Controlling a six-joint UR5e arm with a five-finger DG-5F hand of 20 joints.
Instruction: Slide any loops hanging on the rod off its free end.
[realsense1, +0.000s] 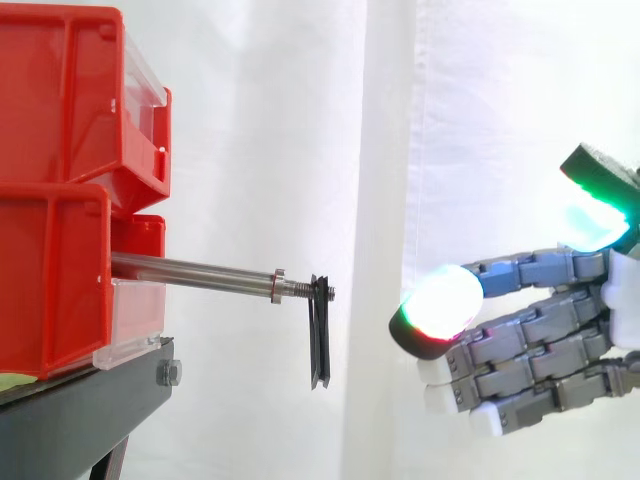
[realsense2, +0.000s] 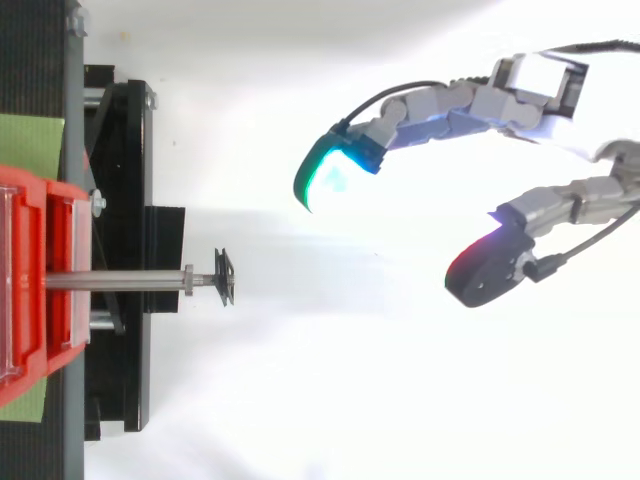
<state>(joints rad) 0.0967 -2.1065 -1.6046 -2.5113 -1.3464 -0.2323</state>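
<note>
A steel rod (realsense1: 195, 270) sticks out level from between the red bins (realsense1: 60, 200) toward the right. Its threaded free end (realsense1: 300, 290) carries dark loops (realsense1: 320, 335) that hang down from it, seen from above as a thin dark piece (realsense2: 226, 277) near the tip. My hand (realsense1: 560, 330) hovers well to the right of the rod's end, touching nothing. Its fingers are spread and relaxed, with a red-white pad (realsense1: 440, 305) nearest the loops and a green pad (realsense2: 330, 178) higher up. Nothing lies between the fingers.
The bins rest on a black stand (realsense1: 80, 410), whose frame (realsense2: 130, 250) reaches out below the rod. A white curtain (realsense1: 470, 150) hangs behind. Open air lies between the rod's tip and my hand.
</note>
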